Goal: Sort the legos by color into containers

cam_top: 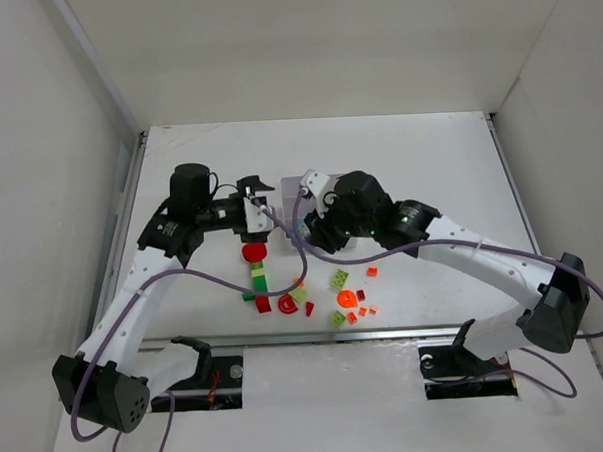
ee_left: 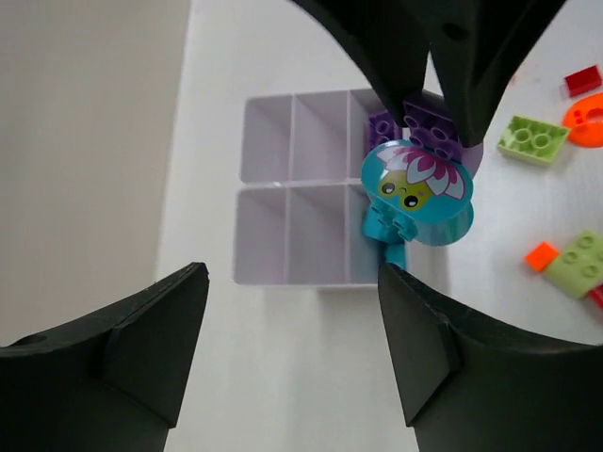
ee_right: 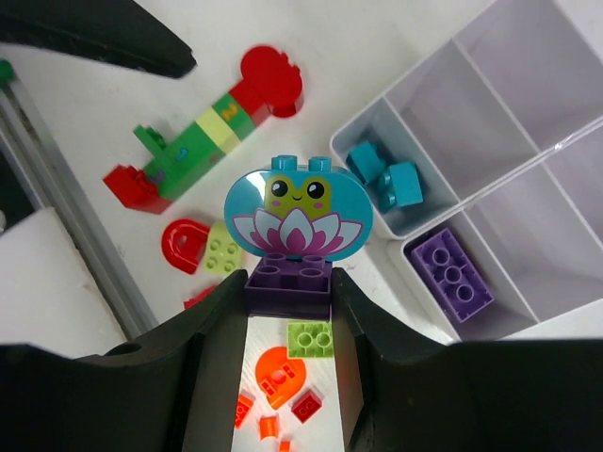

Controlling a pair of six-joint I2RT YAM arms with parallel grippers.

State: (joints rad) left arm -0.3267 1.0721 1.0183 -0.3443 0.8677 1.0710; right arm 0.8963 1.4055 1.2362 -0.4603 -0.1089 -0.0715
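Note:
My right gripper [ee_right: 288, 284] is shut on a purple brick [ee_right: 288, 278] with a round teal lotus-frog piece [ee_right: 300, 217] stuck on it, held above the table beside the white organiser [ee_right: 528, 113]. One compartment holds teal pieces [ee_right: 384, 174], and the one beside it holds a purple brick [ee_right: 452, 273]. My left gripper [ee_left: 292, 348] is open and empty, just short of the organiser [ee_left: 283, 188], with the held teal piece [ee_left: 417, 184] in front of it. In the top view the right gripper is over the organiser [cam_top: 285, 199] and the left one just left of it.
Loose legos lie near the front edge: a red, lime and green stack [cam_top: 257, 273], a red arch [cam_top: 286, 305], lime bricks [cam_top: 340, 279], an orange round piece [cam_top: 346, 298] and small orange and red bits [cam_top: 365, 309]. A metal rail [cam_top: 386, 332] runs along the table's front.

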